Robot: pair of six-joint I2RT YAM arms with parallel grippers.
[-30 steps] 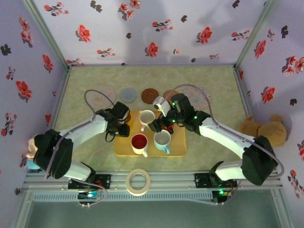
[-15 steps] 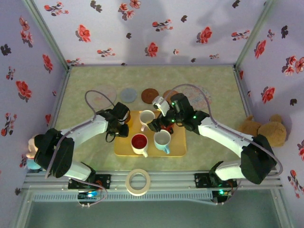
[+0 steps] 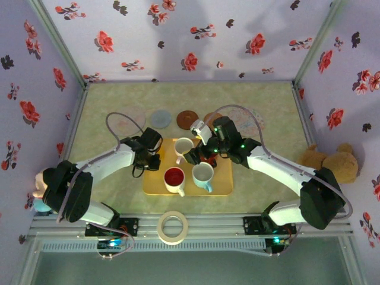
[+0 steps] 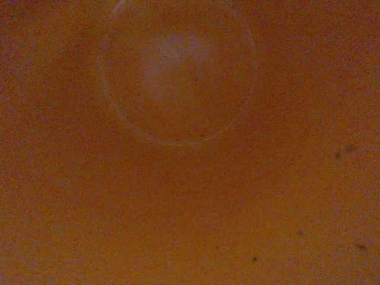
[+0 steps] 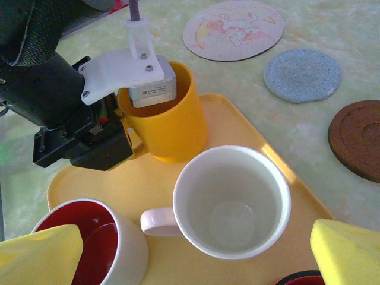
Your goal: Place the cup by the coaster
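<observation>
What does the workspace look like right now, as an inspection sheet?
Surface: greenish table, yellow tray mid-table.
Job's things: yellow cup, white cup and red-lined cup on the tray; coasters in a row behind it.
Clutter: tape roll on the near rail.
Grippers: left gripper at the yellow cup's handle, grip unclear; right gripper open near the white cup.
Cables: a grey cable arches over each arm.
Surroundings: floral walls; teddy bear outside, right.

yellow cup (image 5: 178, 127): glossy, smooth | white cup (image 5: 231, 202): glossy ceramic | tray (image 5: 142, 190): smooth plastic | blue coaster (image 5: 302, 74): woven cloth
</observation>
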